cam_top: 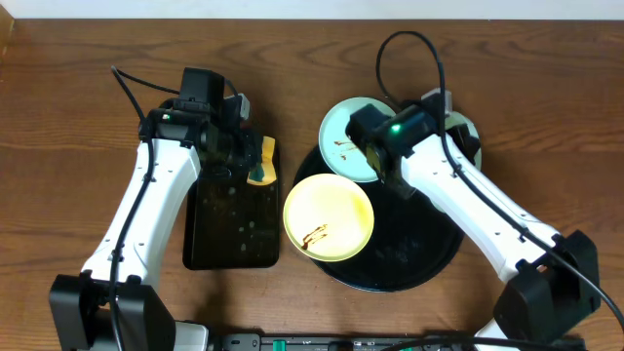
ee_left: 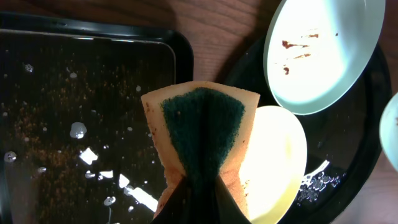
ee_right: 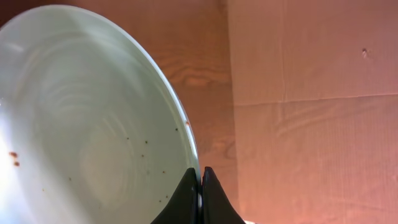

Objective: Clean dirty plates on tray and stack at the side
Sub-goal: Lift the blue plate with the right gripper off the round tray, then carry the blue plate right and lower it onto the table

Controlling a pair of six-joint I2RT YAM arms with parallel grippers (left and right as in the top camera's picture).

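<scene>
Between the right gripper's [ee_right: 201,179] shut tips sits the rim of one mint plate [ee_right: 81,124], pinched at its edge & tilted, w/ a few dark specks on its face and near the rim. Seen from overhead, it sticks out to that gripper's right, over the far-right edge of the round black tray [cam_top: 419,265]. A 2nd mint plate [cam_top: 466,132] lies just on the gripper's other side, w/ brown smears on its face. Nearer the robot base & left of the right gripper, the yellow plate [cam_top: 329,216] overlaps the tray's left rim, w/ a brown smear near its centre. Further left, the left gripper [ee_left: 202,186] is clamped on a sponge [ee_left: 202,124], yellow w/ a dark green scrub face, squeezed so it folds at the middle. Under & left of that gripper is the rect. black tray [ee_left: 62,74], wet w/ droplets and brown specks. Brown wood worktop [ee_right: 298,93] lies all round.
</scene>
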